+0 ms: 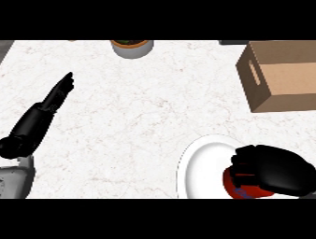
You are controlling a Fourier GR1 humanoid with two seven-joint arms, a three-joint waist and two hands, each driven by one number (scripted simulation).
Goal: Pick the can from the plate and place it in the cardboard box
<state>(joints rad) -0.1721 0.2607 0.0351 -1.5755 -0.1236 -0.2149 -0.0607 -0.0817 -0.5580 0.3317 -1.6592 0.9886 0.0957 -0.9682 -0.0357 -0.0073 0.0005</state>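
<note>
Nearest, the right hand [275, 172] is curled over the red can [230, 184], fingers wrapped round it and hiding most of it. The can sits on the white plate [198, 163], toward its right side. A blue mark on the can cannot be read. At left, the left hand [40, 116] rests open, fingers straight. Farther off: 1 open cardboard box [292, 79] at right, and 1 grey pot [131, 47] at the counter's [140, 116] far edge.
</note>
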